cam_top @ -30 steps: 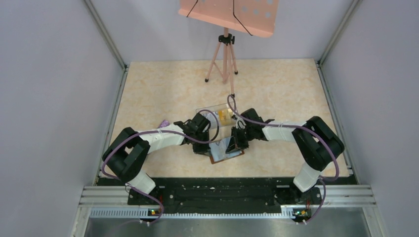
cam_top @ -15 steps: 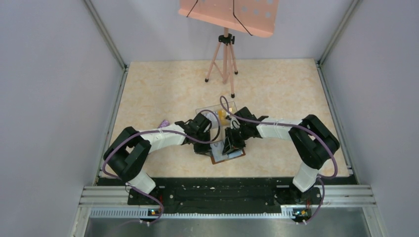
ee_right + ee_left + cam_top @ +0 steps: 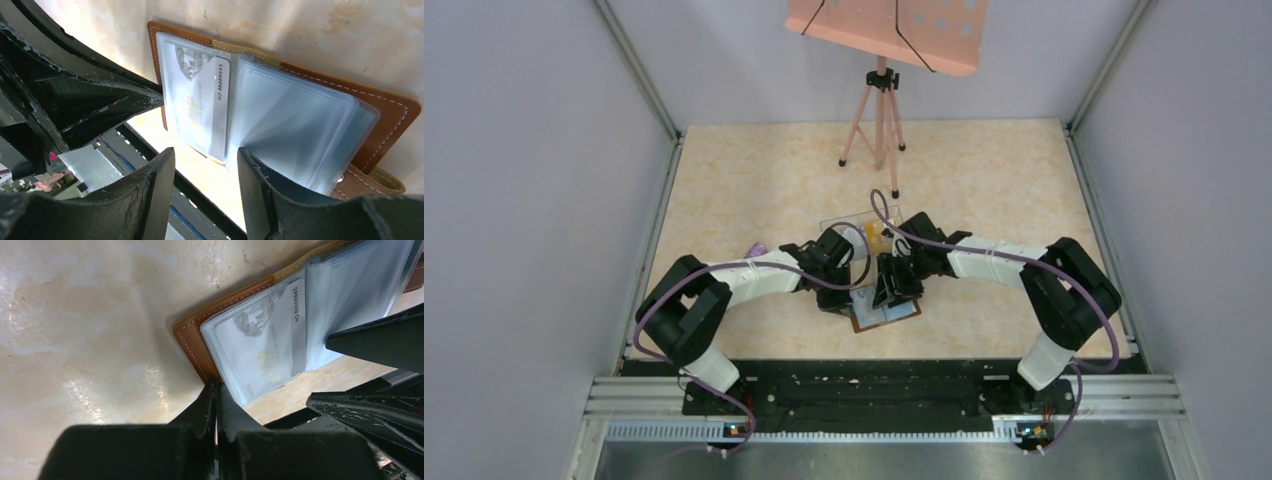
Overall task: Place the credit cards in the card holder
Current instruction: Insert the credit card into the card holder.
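The brown card holder point(image 3: 886, 312) lies open on the table, its clear pockets fanned up point(image 3: 295, 130). A pale credit card point(image 3: 200, 100) marked with a number sits inside the leftmost pocket point(image 3: 260, 347). My left gripper point(image 3: 216, 385) is shut, its tips pinched at the corner of the brown cover point(image 3: 187, 340). My right gripper point(image 3: 205, 155) hangs open just above the holder's near edge with nothing between its fingers. Orange-yellow credit cards point(image 3: 876, 236) rest in a clear box behind the holder.
The clear plastic box point(image 3: 849, 225) stands just behind both grippers. A pink tripod point(image 3: 881, 120) with a tilted pink board stands at the back. A small purple object point(image 3: 755, 249) lies by the left arm. The black rail runs along the near edge.
My right gripper has gone from shut to open and shifted a little left over the holder. The left gripper stays shut at the cover's corner.
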`<state>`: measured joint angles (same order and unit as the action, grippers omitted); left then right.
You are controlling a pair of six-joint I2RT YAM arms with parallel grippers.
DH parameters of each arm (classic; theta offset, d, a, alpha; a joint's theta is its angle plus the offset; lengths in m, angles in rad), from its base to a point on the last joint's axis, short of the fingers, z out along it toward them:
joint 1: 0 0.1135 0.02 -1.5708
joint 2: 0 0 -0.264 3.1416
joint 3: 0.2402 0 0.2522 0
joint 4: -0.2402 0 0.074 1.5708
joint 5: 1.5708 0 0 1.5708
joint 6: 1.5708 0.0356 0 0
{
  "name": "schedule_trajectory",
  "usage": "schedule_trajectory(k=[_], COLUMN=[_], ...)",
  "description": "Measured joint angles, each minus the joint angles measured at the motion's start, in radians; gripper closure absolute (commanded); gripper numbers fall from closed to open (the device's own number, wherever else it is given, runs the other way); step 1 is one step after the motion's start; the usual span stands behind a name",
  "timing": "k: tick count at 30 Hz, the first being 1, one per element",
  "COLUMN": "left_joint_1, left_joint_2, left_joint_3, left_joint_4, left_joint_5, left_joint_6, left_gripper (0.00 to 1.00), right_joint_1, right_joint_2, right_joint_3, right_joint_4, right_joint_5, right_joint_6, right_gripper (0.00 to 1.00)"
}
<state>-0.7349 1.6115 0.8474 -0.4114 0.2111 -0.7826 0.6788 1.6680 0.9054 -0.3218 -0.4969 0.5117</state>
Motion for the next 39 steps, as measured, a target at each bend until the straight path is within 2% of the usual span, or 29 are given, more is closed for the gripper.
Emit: schedule_trajectory(k=[15, 22, 26, 27, 30, 32, 34, 39], left_joint_1=[0.0, 0.0, -0.003, -0.006, -0.013, -0.019, -0.018, -0.002], left_joint_2=[0.013, 0.028, 0.035, 0.035, 0.026, 0.006, -0.03, -0.154], left_joint_3=[0.018, 0.041, 0.055, 0.057, 0.06, 0.06, 0.06, 0.09], left_joint_4=[-0.02, -0.046, -0.064, -0.067, -0.075, -0.09, -0.112, -0.137], left_joint_5=[0.001, 0.001, -0.005, -0.011, -0.039, -0.08, -0.123, -0.192], left_joint_6=[0.008, 0.023, 0.031, 0.032, 0.04, 0.053, 0.067, 0.095], left_gripper=[1.0, 1.0, 1.0, 0.97, 0.74, 0.64, 0.56, 0.49], right_joint_1=[0.007, 0.015, 0.015, 0.015, 0.015, 0.015, 0.013, -0.01], right_joint_2=[0.078, 0.094, 0.094, 0.094, 0.093, 0.091, 0.085, 0.071], right_joint_3=[0.034, 0.045, 0.045, 0.047, 0.066, 0.091, 0.127, 0.239], right_joint_4=[0.051, 0.048, 0.044, 0.04, 0.016, 0.0, -0.021, -0.048], right_joint_5=[-0.052, -0.059, -0.057, -0.055, -0.048, -0.037, -0.027, -0.025], right_joint_6=[0.005, 0.003, 0.003, 0.003, 0.003, 0.001, -0.001, -0.005], right_gripper=[0.53, 0.6, 0.58, 0.57, 0.53, 0.5, 0.48, 0.45])
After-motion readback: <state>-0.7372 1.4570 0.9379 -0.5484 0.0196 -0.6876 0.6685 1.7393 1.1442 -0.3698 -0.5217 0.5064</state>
